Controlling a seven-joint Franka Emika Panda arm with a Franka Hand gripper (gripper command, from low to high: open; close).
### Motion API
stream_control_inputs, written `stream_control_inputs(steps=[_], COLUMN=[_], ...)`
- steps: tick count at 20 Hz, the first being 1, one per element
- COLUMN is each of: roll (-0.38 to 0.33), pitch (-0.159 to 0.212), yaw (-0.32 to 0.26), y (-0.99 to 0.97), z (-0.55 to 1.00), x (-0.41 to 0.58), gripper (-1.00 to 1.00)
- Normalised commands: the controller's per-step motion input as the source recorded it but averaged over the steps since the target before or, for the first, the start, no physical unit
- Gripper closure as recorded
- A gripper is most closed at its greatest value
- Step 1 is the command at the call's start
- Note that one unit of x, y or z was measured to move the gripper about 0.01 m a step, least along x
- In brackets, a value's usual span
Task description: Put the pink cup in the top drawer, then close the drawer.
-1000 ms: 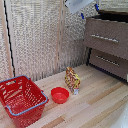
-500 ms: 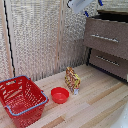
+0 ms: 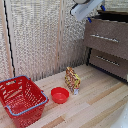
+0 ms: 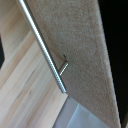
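Where the white tool (image 3: 98, 10) hovers, the wooden dresser (image 3: 107, 47) bears silver bars.

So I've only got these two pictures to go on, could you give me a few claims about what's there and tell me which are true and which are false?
1. The red mesh basket sits on the wooden floor at the exterior view's left. True.
2. The red bowl lies inside the basket. False: it rests on the floor beside it.
3. The gripper is up near the top of the dresser. True.
4. The drawer handles are black knobs. False: they are long silver bars.
5. A colourful packet stands near the bowl. True.
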Motion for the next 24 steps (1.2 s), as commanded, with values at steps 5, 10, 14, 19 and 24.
stream_control_inputs(steps=[5, 10, 14, 19, 24], roll=[-0.309, -0.350, -0.367, -0.375, -0.359], pitch=[0.071, 0.092, 0.081, 0.057, 0.066], yaw=[0.222, 0.210, 0.200, 0.185, 0.186], y=[0.00, 0.00, -0.01, -0.03, -0.01], z=[-0.38, -0.26, -0.23, -0.19, -0.25], x=[-0.257, -0.188, -0.158, -0.178, -0.191], gripper=[-1.00, -1.00, -1.00, -1.00, -1.00])
